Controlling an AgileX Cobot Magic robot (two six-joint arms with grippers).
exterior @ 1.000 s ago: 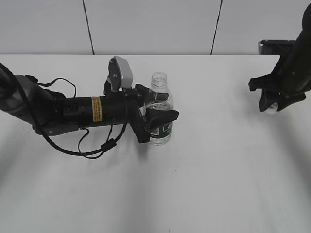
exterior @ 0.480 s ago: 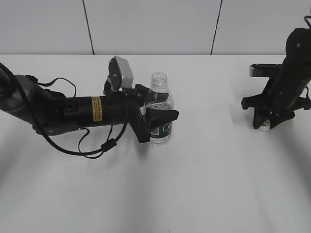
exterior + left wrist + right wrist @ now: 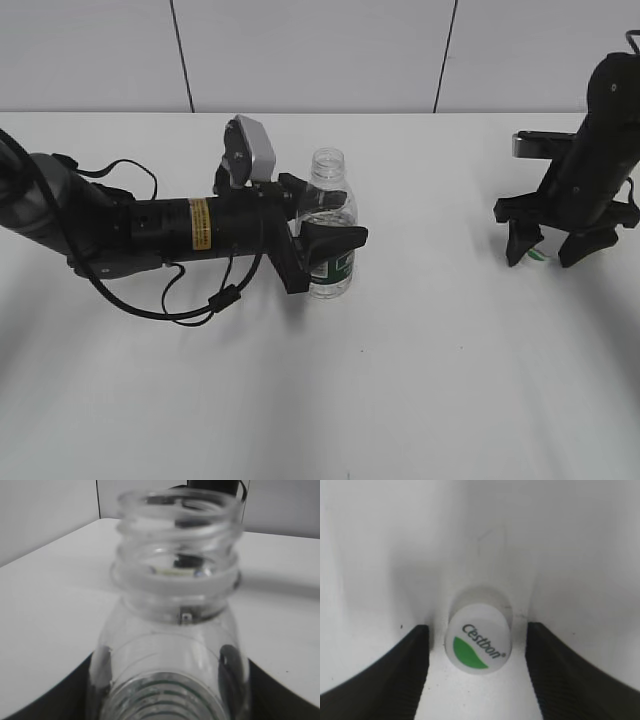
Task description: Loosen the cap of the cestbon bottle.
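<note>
The cestbon bottle (image 3: 328,168) stands upright left of the table's middle, clear, with a dark green label and an open, capless neck. It fills the left wrist view (image 3: 175,605). My left gripper (image 3: 328,218) reaches in from the left and is shut on the bottle's body; its dark fingers (image 3: 60,702) flank the bottle. The white cap (image 3: 479,642), with a green leaf mark and "Cestbon" lettering, lies on the table at the far right, barely visible in the exterior view (image 3: 540,256). My right gripper (image 3: 543,254) points down over it, open, one jaw on each side and apart from the cap (image 3: 477,630).
The white table (image 3: 420,380) ends at a grey panelled wall behind. The left arm's black cable (image 3: 160,300) loops on the table beside the arm.
My right gripper swung down to the table with the cap, then opened and let the cap go; it now sits between the spread jaws. The left arm and bottle have not moved.
</note>
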